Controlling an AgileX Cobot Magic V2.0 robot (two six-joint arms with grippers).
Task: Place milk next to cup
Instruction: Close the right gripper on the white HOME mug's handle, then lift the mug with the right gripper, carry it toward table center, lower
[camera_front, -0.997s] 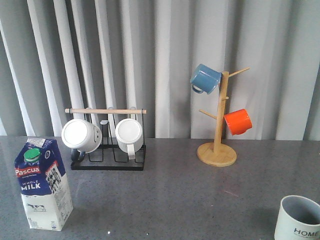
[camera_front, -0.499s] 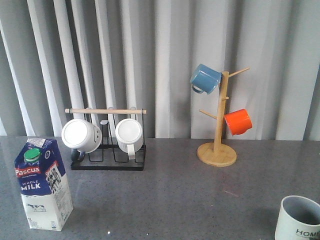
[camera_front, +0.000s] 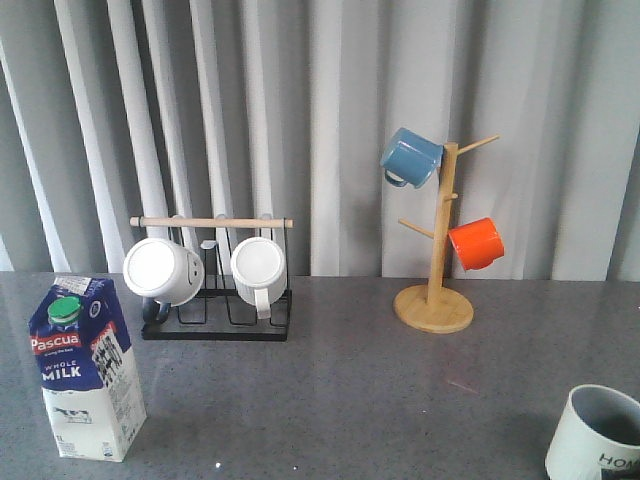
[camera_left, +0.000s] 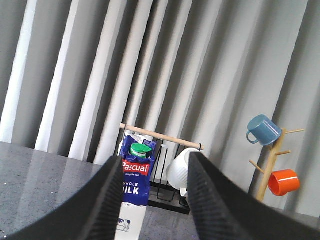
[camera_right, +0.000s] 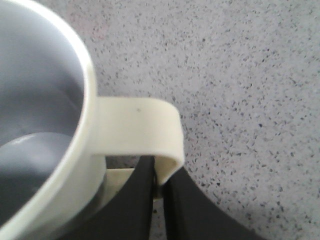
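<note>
grey speckled tabletop (camera_front: 380, 390) carries, at its near right corner, the cup (camera_front: 595, 435) tilted with its handle pinched by the right end effector (camera_right: 157, 190), the milk (camera_front: 85, 370) upright near the near left corner seen between the spread left end effector (camera_left: 155, 200) fingers, and pale curtains (camera_front: 330, 110) behind.

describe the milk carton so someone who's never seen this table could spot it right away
On the grey table, look at the near left corner, in front of the black wire mug rack. The milk carton stands there upright and alone. It is the only tall gable-top box: blue and white, green round cap, red "Pascua" band, "WHOLE MILK" lettering; everything else is a mug or a stand.
</note>
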